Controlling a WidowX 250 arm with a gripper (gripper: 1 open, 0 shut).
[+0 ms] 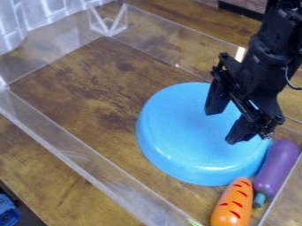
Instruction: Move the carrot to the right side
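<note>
The brown table [83, 88] had a clear plastic wall [106, 172] along its near side, and another see-through wall [177, 55] ran along the far side. There was wide bare wood on the left part of the picture, with lots of room for moving. The right side was tight. The big blue plate [195, 141] took up much of the space there, and the purple eggplant [277, 168] lay just beside its right edge. The carrot [234, 203] lay at the bottom right, near the plate's lower edge and just beside the eggplant, close to the near wall. The black gripper [231, 108] was over the upper right part of the plate. Its fingers were spread wide apart, with nothing seen between them. The plate was round and smooth, like a big flat circle. The carrot was orange plastic with red lines, fat at one end, with a green top. The eggplant was long, smooth and shiny. The table had brown wood marks, light and dark.
</note>
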